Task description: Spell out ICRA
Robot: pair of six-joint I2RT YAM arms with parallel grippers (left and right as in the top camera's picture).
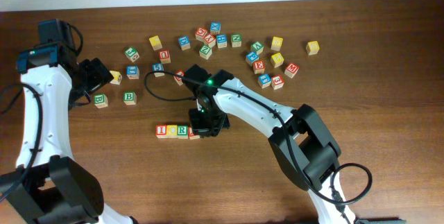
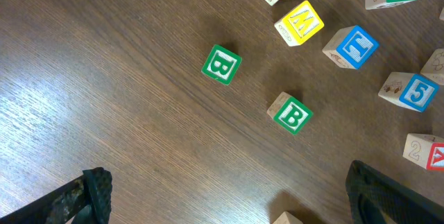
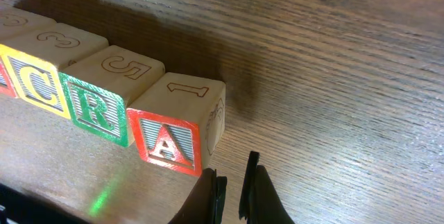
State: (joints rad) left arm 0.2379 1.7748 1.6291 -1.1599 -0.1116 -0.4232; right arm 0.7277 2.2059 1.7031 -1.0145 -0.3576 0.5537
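Note:
Four wooden cubes stand touching in one row on the table. In the right wrist view only an edge of the red I (image 3: 3,75) shows, then come the yellow C (image 3: 38,85), the green R (image 3: 94,109) and the red A (image 3: 166,141). From overhead the I (image 1: 161,131), C (image 1: 172,131) and R (image 1: 182,131) show, while the A (image 1: 193,134) is half hidden by my right gripper (image 1: 207,123). My right gripper (image 3: 232,189) is shut on nothing, just right of the A. My left gripper (image 2: 236,207) hangs open at the far left, over bare table.
Two green B cubes (image 2: 222,64) (image 2: 293,115) lie ahead of the left gripper. Several more letter and number cubes are scattered across the back of the table (image 1: 229,40), with a yellow one (image 1: 313,47) furthest right. The table's far edge runs along the top.

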